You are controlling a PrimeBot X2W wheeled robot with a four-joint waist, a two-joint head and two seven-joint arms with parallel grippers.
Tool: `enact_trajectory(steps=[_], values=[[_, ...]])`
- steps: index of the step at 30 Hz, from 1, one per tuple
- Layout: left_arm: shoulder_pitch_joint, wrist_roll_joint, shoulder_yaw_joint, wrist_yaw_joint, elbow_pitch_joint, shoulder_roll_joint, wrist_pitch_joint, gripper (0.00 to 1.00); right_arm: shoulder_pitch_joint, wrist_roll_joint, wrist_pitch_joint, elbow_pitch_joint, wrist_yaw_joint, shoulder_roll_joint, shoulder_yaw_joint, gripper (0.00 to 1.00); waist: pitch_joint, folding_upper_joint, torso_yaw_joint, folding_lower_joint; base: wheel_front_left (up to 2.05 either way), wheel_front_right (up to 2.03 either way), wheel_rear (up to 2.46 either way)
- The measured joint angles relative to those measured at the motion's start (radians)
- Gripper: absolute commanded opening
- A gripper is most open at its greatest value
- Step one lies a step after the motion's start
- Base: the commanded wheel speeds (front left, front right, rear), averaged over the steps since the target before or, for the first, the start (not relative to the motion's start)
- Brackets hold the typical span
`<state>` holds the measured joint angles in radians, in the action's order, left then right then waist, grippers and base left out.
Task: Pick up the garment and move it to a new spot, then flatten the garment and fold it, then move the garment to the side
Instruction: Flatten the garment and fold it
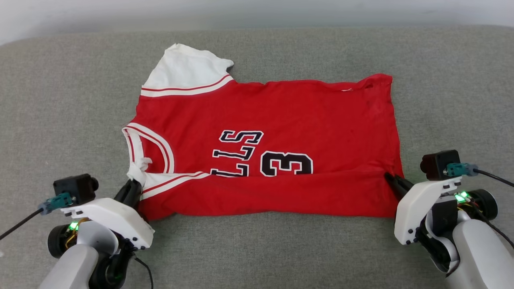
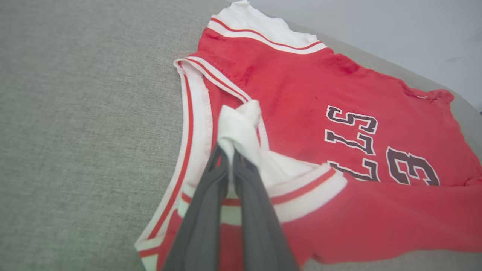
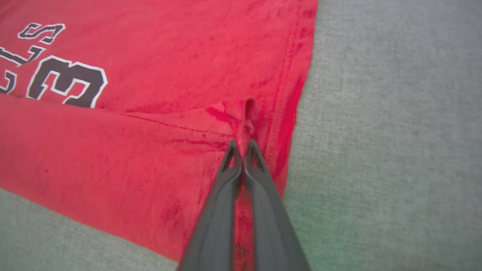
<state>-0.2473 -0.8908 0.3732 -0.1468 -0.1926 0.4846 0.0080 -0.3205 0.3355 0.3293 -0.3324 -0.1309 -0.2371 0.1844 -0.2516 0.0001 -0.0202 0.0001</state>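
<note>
The garment [image 1: 281, 120], a red jersey with white sleeves and a black number 3, lies spread on the grey cushion, its near long edge folded over toward the middle. My left gripper [image 1: 134, 185] is shut on the garment's bunched white sleeve by the collar; the left wrist view shows the white cloth [image 2: 241, 128] pinched between the fingertips of the left gripper [image 2: 228, 156]. My right gripper [image 1: 391, 179] is shut on the folded red hem at the right end. In the right wrist view that right gripper [image 3: 243, 145] pinches a puckered red fold [image 3: 246, 124].
The grey fabric cushion [image 1: 60, 120] extends on all sides of the garment, with open surface left, right and in front. A pale wall [image 1: 257, 12] runs behind its far edge.
</note>
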Motion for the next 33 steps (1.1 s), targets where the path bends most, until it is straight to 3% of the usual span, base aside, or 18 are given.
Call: enact_trajectory(steps=[2, 3, 4, 5, 6, 9, 10, 13, 17, 27, 33], values=[[-0.013, -0.007, 0.006, 0.018, -0.047, -0.014, -0.001, 0.0, -0.017, 0.004, -0.032, -0.046, 0.0, -0.002, 0.015, 0.0, -0.009, 0.0, 0.003, 0.0, 0.0, 0.0, 0.0], [-0.016, -0.015, 0.01, 0.03, -0.073, -0.022, 0.003, 0.0, -0.025, 0.009, -0.041, -0.072, 0.0, -0.002, 0.025, 0.16, -0.012, 0.0, 0.004, 0.0, 0.0, 0.0, 0.0], [-0.021, -0.02, 0.016, 0.037, -0.092, -0.029, 0.007, 0.47, -0.031, 0.009, -0.056, -0.092, 0.0, -0.002, 0.033, 0.43, -0.014, 0.0, 0.004, 0.0, 0.0, 0.0, 0.0], [-0.026, -0.022, 0.019, 0.044, -0.108, -0.036, 0.007, 1.0, -0.039, 0.012, -0.073, -0.108, 0.0, -0.002, 0.038, 0.8, -0.014, 0.0, 0.005, 0.0, 0.0, 0.0, 0.0], [-0.032, -0.025, 0.019, 0.052, -0.123, -0.042, 0.005, 1.0, -0.044, 0.019, -0.088, -0.126, 0.0, -0.002, 0.045, 1.0, -0.013, 0.0, 0.007, 0.0, 0.0, 0.0, 0.0], [-0.044, -0.029, 0.016, 0.061, -0.153, -0.051, -0.01, 1.0, -0.05, 0.036, -0.162, -0.149, 0.0, -0.003, 0.06, 1.0, -0.004, 0.0, 0.009, 0.0, 0.0, 0.0, 0.0], [-0.043, -0.036, 0.009, 0.068, -0.168, -0.039, -0.017, 1.0, -0.049, 0.044, -0.251, -0.149, 0.0, -0.009, 0.064, 1.0, 0.017, 0.0, 0.009, 0.0, 0.0, 0.0, 0.0], [-0.009, -0.045, -0.002, 0.067, -0.153, -0.002, -0.003, 1.0, -0.031, 0.042, -0.358, -0.112, 0.0, -0.015, 0.054, 1.0, 0.057, 0.0, 0.004, 0.0, 0.0, 0.0, 0.0], [0.031, -0.048, 0.0, 0.05, -0.082, 0.054, 0.06, 1.0, 0.017, 0.013, -0.436, -0.042, 0.0, -0.014, 0.009, 1.0, 0.101, 0.0, -0.002, -0.0001, 0.0, 0.0, 0.0], [0.124, -0.114, 0.017, -0.024, 0.146, 0.226, 0.36, 1.0, 0.167, -0.094, -0.423, 0.216, 0.0, 0.079, -0.12, 1.0, 0.127, 0.0, -0.032, -0.0001, 0.0, 0.0, 0.0], [0.156, -0.167, 0.001, -0.074, 0.178, 0.266, 0.455, 1.0, 0.198, -0.124, -0.393, 0.307, 0.0, 0.127, -0.13, 1.0, 0.075, 0.0, -0.065, -0.0001, 0.0, 0.0, 0.0]])
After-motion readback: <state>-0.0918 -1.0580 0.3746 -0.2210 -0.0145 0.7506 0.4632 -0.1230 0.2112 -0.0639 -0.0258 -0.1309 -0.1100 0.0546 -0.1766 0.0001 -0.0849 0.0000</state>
